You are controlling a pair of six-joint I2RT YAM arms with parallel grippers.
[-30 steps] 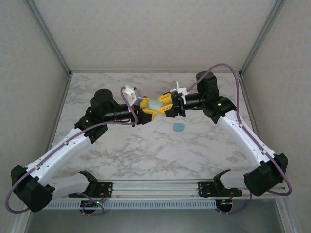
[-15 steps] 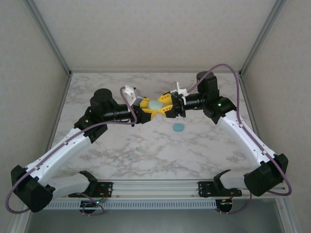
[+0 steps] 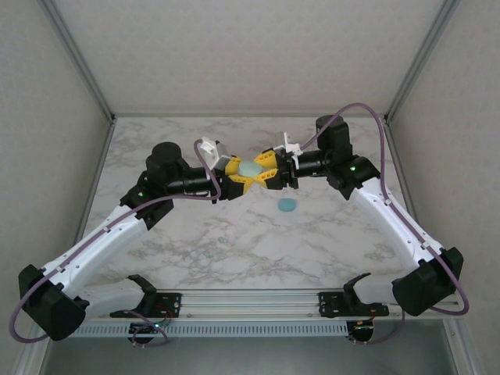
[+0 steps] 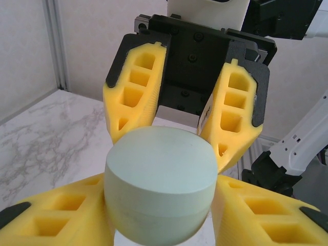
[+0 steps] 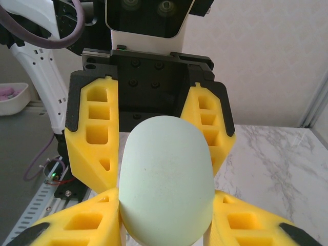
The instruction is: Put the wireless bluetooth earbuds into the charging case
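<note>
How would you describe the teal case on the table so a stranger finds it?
Over the marble table, the left gripper and right gripper hold a pale green case in the air. Slightly nearer the robot, toward its right, the teal case lies on the marble. It is bluer than the held case and far bigger than the tiny buds.

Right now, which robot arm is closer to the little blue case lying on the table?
Right. The right end effector is up above the blue case, just behind and left of it; the left end effector is farther off to the left.
</note>
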